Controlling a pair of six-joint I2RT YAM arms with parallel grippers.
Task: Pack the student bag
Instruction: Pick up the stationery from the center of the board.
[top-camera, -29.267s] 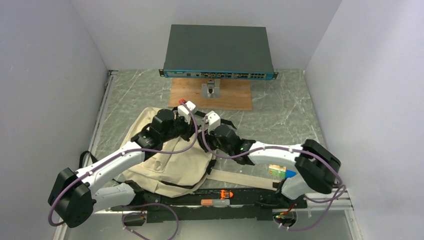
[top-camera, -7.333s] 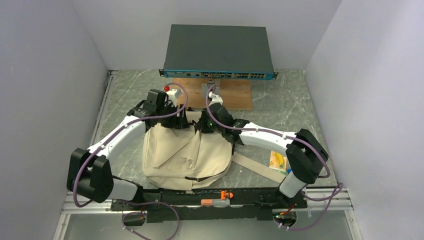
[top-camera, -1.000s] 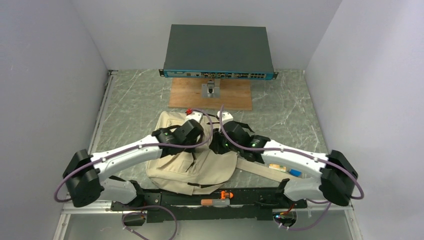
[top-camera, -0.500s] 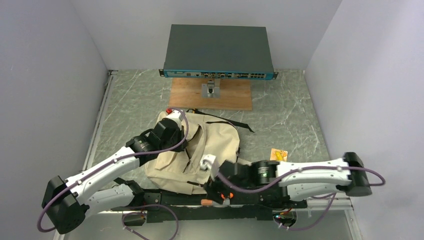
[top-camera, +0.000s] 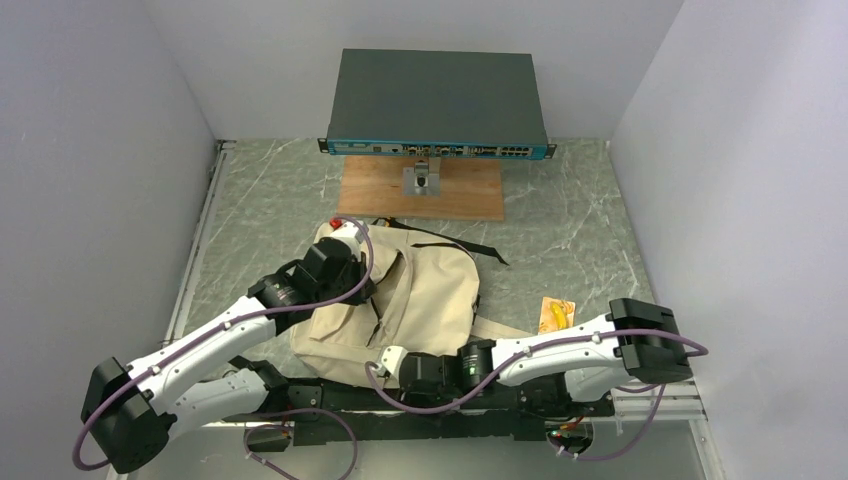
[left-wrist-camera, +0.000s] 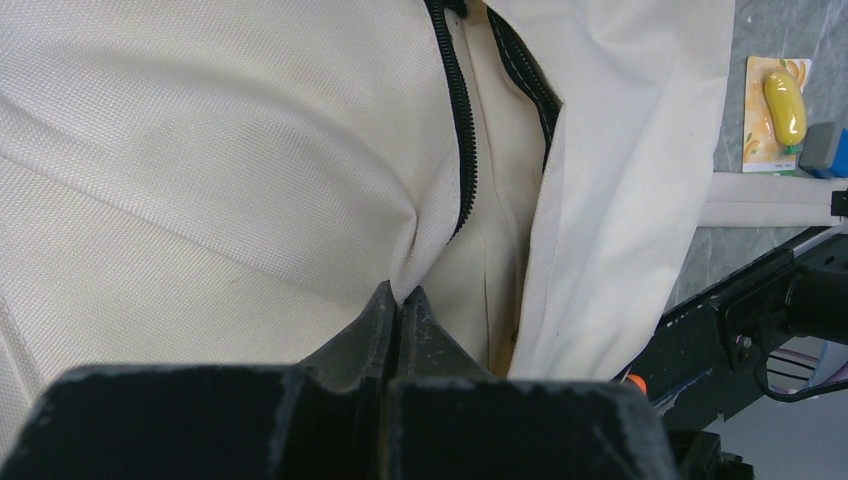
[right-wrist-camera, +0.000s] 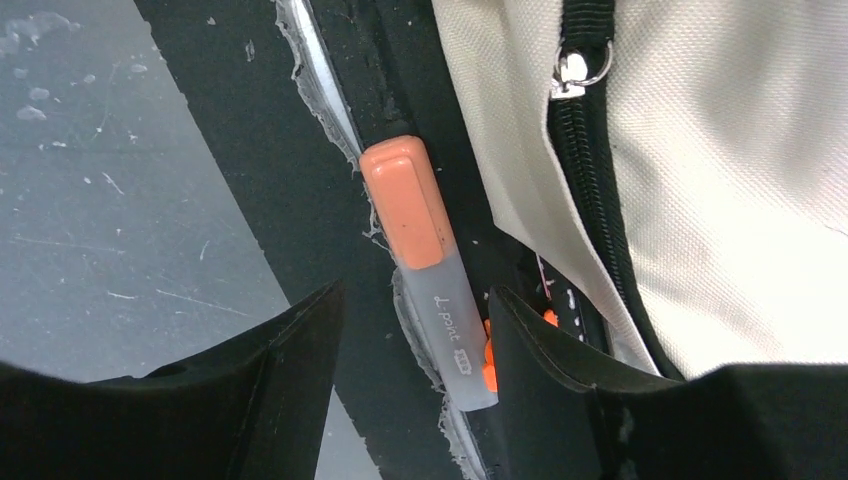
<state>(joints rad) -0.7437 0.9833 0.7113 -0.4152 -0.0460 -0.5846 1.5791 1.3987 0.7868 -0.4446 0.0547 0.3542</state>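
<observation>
Left gripper (left-wrist-camera: 400, 300): jaws closed, tips pinching a fold of the student bag (left-wrist-camera: 200, 150). Its black zip gapes just beyond them, beige lining showing. Right gripper (right-wrist-camera: 415, 300): jaws wide, holding nothing, straddling an orange-capped highlighter (right-wrist-camera: 410, 215). Grey barrel print reads roughly "d-point". Bag edge lies just outside one jaw.

Network switch (top-camera: 437, 100): upper centre, on wooden board (top-camera: 470, 192).
Highlighter (right-wrist-camera: 428, 275): orange cap, centre of right wrist view, on black rail.
Yellow packet (top-camera: 556, 314): right, on marble table (top-camera: 260, 200).

Robot lab cell — plain white walls (top-camera: 90, 150), rack network switch (top-camera: 437, 100).
</observation>
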